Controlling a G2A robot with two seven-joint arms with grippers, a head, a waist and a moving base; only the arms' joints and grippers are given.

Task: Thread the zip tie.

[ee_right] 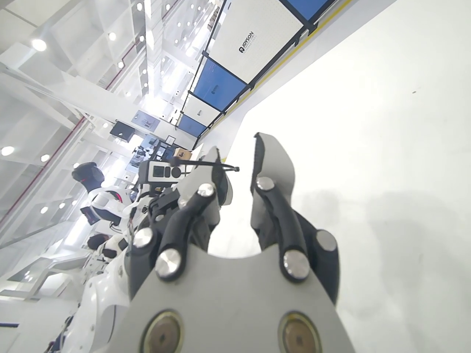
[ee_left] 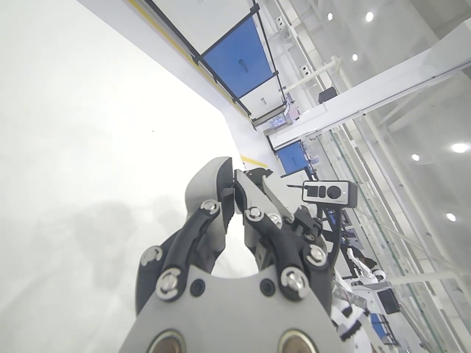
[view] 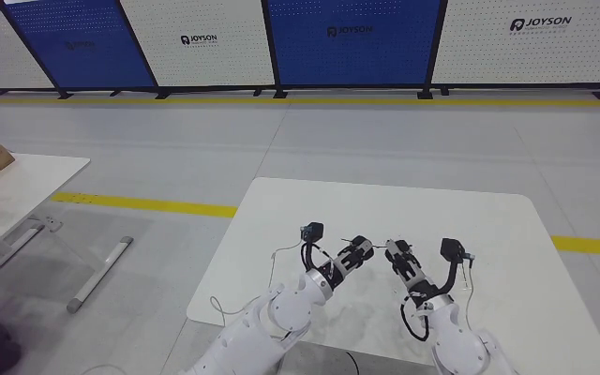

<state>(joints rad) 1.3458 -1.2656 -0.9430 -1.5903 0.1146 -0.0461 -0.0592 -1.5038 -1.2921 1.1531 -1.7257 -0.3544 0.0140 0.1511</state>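
Zip tie (ee_right: pixel 206 164) in left jaws

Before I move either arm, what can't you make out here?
Zip tie: too thin to trace, top view.
What the shut left claw pinches: hidden by its own fingers, left wrist view.
Zip tie's far end: lost among dark parts beside the right claw, right wrist view.

Bright ceiling lamps (ee_left: pixel 369 16) (glaring table (view: pixel 394 211))

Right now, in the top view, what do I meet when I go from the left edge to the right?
Side table, metal bar on the floor, left gripper, right gripper.
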